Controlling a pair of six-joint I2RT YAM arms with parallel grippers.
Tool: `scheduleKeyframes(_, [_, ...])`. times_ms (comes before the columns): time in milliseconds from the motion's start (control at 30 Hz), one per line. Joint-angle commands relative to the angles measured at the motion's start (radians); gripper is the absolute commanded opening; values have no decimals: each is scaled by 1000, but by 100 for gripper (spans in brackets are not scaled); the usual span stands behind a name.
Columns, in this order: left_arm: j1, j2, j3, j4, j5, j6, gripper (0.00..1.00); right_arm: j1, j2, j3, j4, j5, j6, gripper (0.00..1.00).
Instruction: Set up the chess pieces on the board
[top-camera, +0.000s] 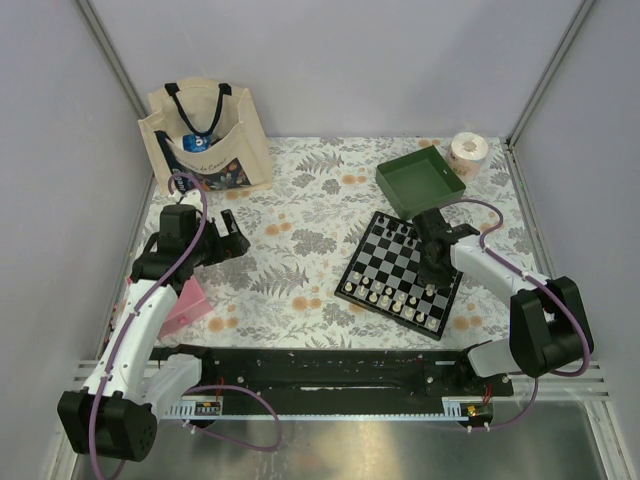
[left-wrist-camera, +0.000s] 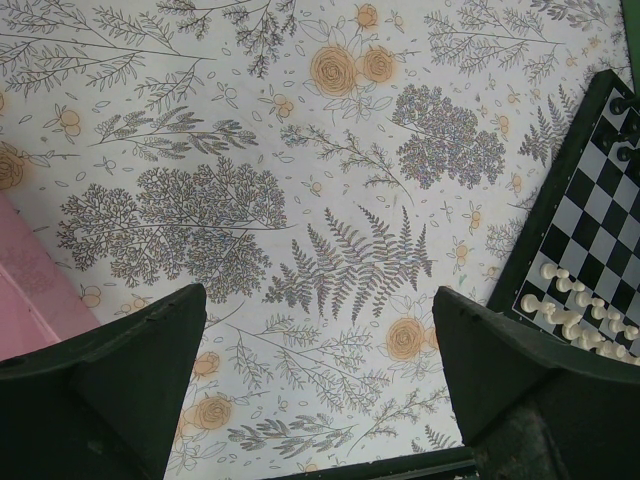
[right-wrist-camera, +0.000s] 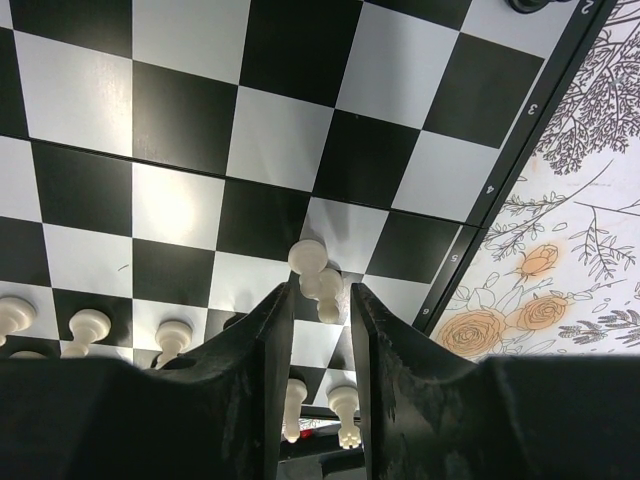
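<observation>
Right gripper (right-wrist-camera: 320, 290) is seen low over the board (top-camera: 385, 265), on its right side. Its jaws are narrowed around two white pieces close together, which are seen tilted between the fingertips (right-wrist-camera: 283, 300). Whether either piece is actually pinched cannot be told; contact is not shown clearly. The pieces are placed over squares near the board's numbered right border. More white pieces (right-wrist-camera: 88, 325) are lined up in a row to the lower left of the wrist view.

From the top camera, white pieces (top-camera: 395, 298) are seen lined along the near edge of the board and black pieces (top-camera: 400, 232) are seen at the far edge. The middle squares are mostly bare. The board is laid at an angle on a floral tablecloth (top-camera: 300, 230), just in front of a green tray (top-camera: 405, 185).

Left gripper (left-wrist-camera: 320, 295) is held wide, with nothing between its fingers. It is hung above the tablecloth, well apart from the board.

A tote bag (top-camera: 205, 140) is stood at the far left. A pale roll (top-camera: 468, 152) is set beside the tray. A pink object (top-camera: 185, 305) is laid near the left arm.
</observation>
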Motion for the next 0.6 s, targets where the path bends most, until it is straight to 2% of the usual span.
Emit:
scheduleKeyframes(0, [4,-6,-3,43,13,7,99,-7,-16,-14,13,-3,9,38])
scheduleKeyframes(267, [4,-6,-3,45,16,7,99,-7,-22,-45,34,-20,22,35])
scheduleKeyframes(567, [4,-11,-3,45,13,8,99,-7,-22,-41,39,-21,19,24])
